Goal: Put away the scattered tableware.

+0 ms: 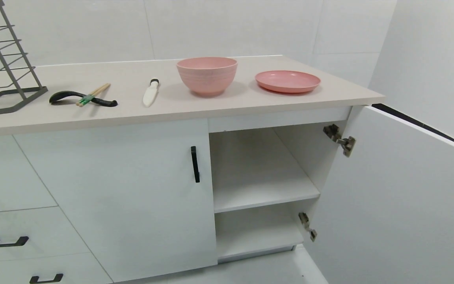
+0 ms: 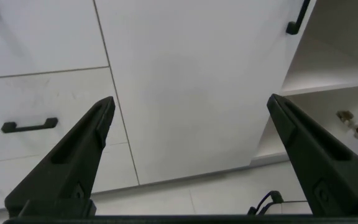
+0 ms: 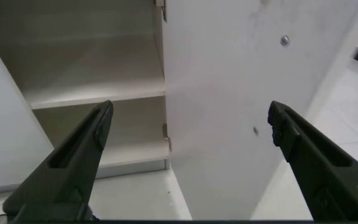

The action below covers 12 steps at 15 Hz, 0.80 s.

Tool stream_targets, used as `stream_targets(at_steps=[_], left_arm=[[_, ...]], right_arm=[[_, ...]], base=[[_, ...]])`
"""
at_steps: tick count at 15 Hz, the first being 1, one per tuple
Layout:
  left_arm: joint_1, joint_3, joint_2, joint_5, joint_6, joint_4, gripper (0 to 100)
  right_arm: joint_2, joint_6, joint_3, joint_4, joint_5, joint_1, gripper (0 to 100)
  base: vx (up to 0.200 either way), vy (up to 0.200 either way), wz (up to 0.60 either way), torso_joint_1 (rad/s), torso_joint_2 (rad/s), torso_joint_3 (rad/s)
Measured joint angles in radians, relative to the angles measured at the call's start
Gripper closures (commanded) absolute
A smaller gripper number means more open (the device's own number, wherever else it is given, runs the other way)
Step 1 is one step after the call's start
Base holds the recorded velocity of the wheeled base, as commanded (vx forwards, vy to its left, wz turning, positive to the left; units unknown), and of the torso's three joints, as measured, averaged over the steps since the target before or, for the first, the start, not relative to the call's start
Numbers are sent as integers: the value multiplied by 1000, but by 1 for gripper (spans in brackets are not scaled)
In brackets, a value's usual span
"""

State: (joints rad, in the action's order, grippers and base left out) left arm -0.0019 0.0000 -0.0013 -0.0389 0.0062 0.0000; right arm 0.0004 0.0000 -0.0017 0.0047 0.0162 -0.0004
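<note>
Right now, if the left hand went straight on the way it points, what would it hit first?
Most likely the closed flat white cabinet door: the open left hand frames its lower part, just above the floor. How far off the door stands is unclear.

The bowl sits on the worktop. Just right of the bowl lies the plate. Left of the bowl lies the knife, farther left the chopsticks resting across the spoon, and farthest left the rack. Below the bowl is the cupboard's shelf, with the door swung out to the right.
</note>
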Motion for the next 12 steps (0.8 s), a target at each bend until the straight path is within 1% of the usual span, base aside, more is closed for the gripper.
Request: stream_targets(at_steps=[4, 6, 8, 9, 12], left_arm=[[0, 0, 0, 0, 1, 0, 0], [0, 0, 0, 0, 1, 0, 0], [0, 0, 0, 0, 2, 0, 0], [0, 0, 0, 0, 1, 2, 0], [0, 0, 0, 1, 1, -2, 0]], right_arm=[[0, -1, 0, 0, -1, 0, 0], [0, -1, 0, 0, -1, 0, 0], [0, -1, 0, 0, -1, 0, 0], [0, -1, 0, 3, -1, 0, 0], [0, -1, 0, -2, -1, 0, 0]], base=[[0, 0, 0, 0, 0, 0], [0, 0, 0, 107, -217, -63], [0, 0, 0, 180, -75, -234], [0, 0, 0, 217, -256, -261], [0, 0, 0, 186, -611, -207]])
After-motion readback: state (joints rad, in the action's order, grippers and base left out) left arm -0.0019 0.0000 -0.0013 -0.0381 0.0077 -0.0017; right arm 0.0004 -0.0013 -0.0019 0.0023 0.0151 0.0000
